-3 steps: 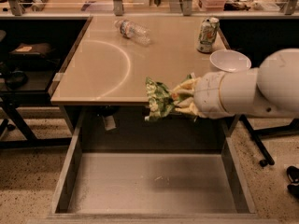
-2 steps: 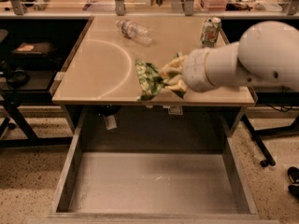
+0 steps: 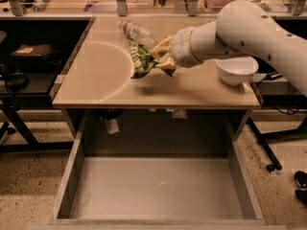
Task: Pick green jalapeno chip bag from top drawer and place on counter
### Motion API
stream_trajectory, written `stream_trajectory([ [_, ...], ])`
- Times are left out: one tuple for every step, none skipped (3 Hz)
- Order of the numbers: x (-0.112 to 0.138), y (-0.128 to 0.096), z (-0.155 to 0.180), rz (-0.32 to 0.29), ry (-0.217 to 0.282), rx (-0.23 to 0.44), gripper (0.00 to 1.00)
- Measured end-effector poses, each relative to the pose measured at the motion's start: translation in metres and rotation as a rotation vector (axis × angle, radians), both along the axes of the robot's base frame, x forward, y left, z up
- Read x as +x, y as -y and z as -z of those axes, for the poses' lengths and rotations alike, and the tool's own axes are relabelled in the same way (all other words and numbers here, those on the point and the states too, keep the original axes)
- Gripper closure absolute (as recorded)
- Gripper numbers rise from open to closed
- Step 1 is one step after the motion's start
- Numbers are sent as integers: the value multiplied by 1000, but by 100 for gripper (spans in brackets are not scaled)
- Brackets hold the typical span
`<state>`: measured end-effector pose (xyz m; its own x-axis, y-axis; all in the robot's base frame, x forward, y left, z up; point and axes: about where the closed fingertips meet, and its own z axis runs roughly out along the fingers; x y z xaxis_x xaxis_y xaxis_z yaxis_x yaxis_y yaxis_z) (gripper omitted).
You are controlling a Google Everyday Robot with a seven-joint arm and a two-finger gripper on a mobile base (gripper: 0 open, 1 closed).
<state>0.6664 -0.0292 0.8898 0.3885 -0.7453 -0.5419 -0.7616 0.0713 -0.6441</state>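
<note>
Gripper (image 3: 158, 56) out over the middle of the table (image 3: 96, 87), at the end of the arm, which reaches in from the bowl (image 3: 236, 70) side

Fingers (image 3: 161, 45) clamped on the chip bag (image 3: 140, 60), holding one edge of it; the rest of the bag sticks out past the fingertips, on the side away from the arm

Bag's long axis runs roughly top to bottom in the view, from the far end near the plastic bottle (image 3: 136, 30) down toward the front edge of the table. Crumpled, slightly tilted

Bag looks to be clear of the surface: a soft shadow sits on the table below and forward of it, apart from the bag. Lower tip is close to the table, and contact can't be ruled out

Drawer (image 3: 158, 190) pulled fully open below the front edge, nothing seen in it. Bag well away from it

Judgement: the lift out of the drawer is done and only the set-down remains. What matters is the drop under the bag. There is bare table beneath, bottle just beyond the far end, bowl well off to the arm side. Lower a little, then release, and the bag should land near the curved mark (image 3: 125, 63)
</note>
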Motion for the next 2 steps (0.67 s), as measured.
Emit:
stream_trajectory([
  [38,1,19,86,-75,39,100],
  [57,6,38,200,-184,98,100],
])
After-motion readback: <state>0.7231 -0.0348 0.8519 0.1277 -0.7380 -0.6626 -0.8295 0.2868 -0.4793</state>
